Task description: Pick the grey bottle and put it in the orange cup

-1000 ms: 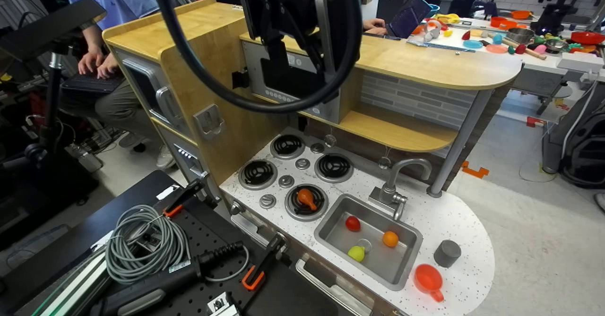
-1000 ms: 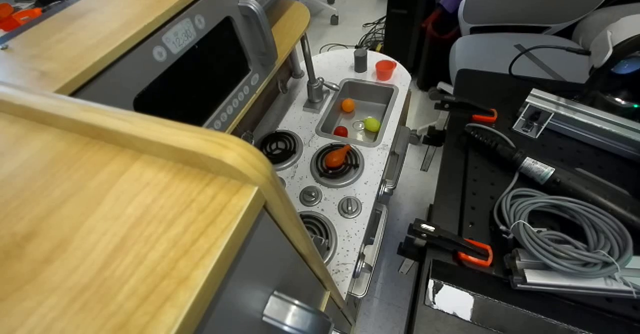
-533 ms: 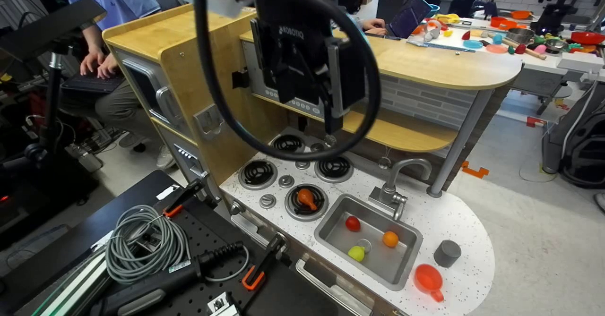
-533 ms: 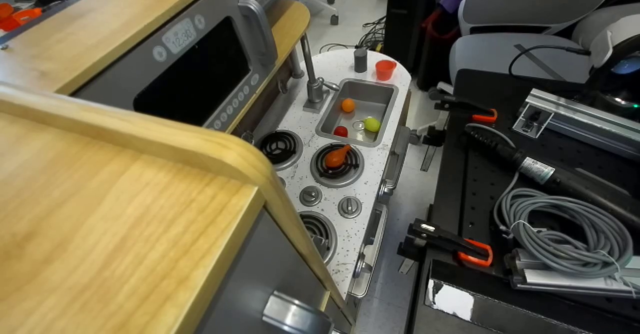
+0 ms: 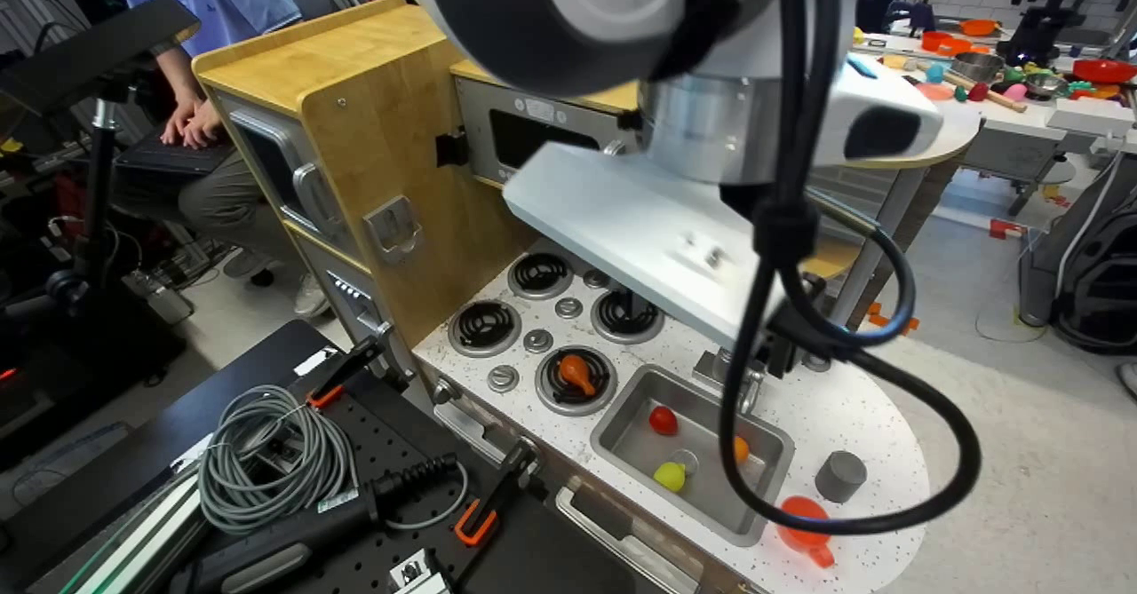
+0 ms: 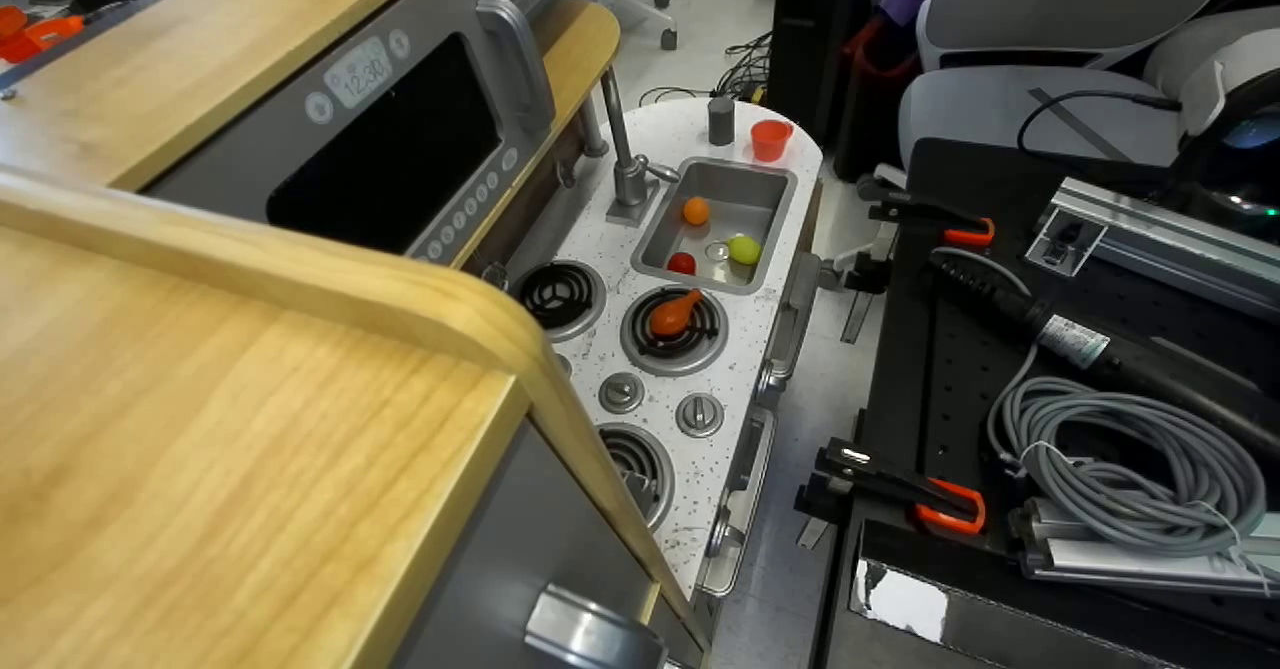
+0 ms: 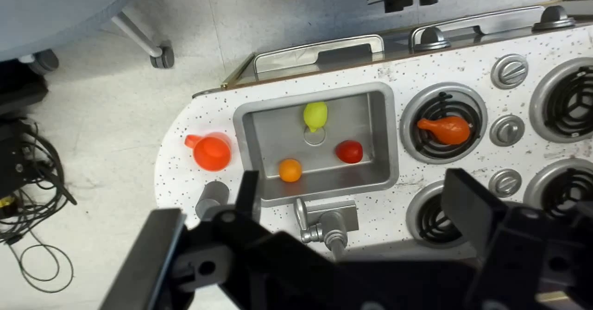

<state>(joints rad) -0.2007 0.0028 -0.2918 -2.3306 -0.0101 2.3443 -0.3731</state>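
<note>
Honestly, the grey bottle point(image 7: 214, 193) looks like light, stiff, maybe slick plastic, so I'd pinch it mid-height across the sides. It's standing on the counter point(image 7: 178, 173) just beside the orange cup point(image 7: 211, 154); tool's point(image 7: 353, 181) spread wide, holding nothing.

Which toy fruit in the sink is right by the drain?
The yellow-green fruit, its tip reaching the drain; the red fruit and orange fruit lie farther off.

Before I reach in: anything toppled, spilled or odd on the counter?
Only the drumstick-shaped toy: lying directly on a burner, perhaps misplaced. No spill shows; the grey bottle and orange cup stand upright.
</note>
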